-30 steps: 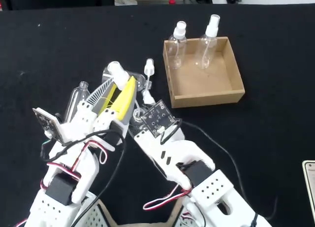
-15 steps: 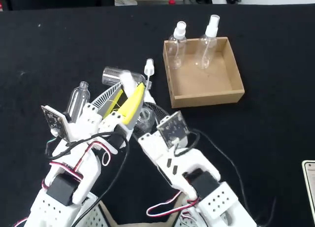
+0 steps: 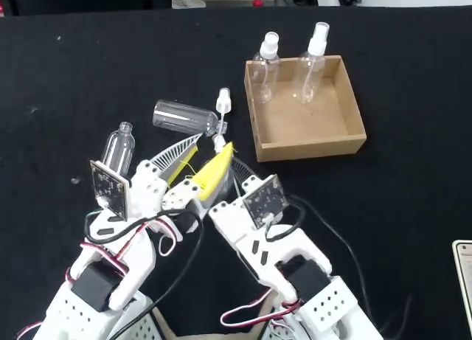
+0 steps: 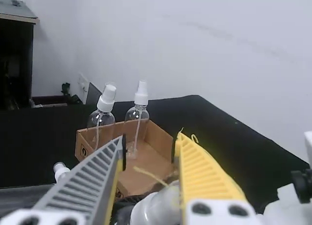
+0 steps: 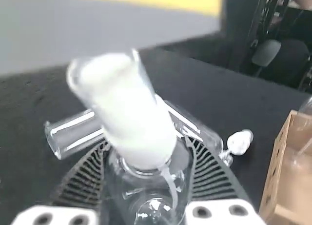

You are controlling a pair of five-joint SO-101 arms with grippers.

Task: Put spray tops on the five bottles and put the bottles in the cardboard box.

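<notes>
We find the right gripper (image 5: 146,154) with its dark ribbed fingers (image 5: 78,178) closed on the body of a clear held bottle (image 5: 146,200), in the near middle of the black surface (image 3: 110,52). A white spray top (image 5: 124,112) sits at this bottle's neck; we cannot tell whether it is fully seated. The left gripper (image 4: 148,139) is close over it. Its grey finger (image 4: 92,181) and yellow finger (image 4: 204,176) are partly spread, and the held bottle shows between their bases. Contact cannot be confirmed.

Just beyond the grippers a lying bottle (image 3: 184,117) rests on its side, neck to the right. A second spray top (image 3: 223,100) is just beside that neck; we cannot tell whether it is fitted. An open-necked bottle (image 3: 118,144) lies to the left, close beside the left arm's wrist board.

The cardboard box (image 3: 310,147) sits to the right and farther off, open side up. A left capped bottle (image 3: 263,74) and a right capped bottle (image 3: 310,71) stand upright inside it against its far wall, side by side.

Markings: a small dark printed mark (image 4: 84,150) on the box's outer wall — too small to read. A pale-edged flat item (image 3: 464,281) lies at the surface's right edge — nothing on it is legible to us.
</notes>
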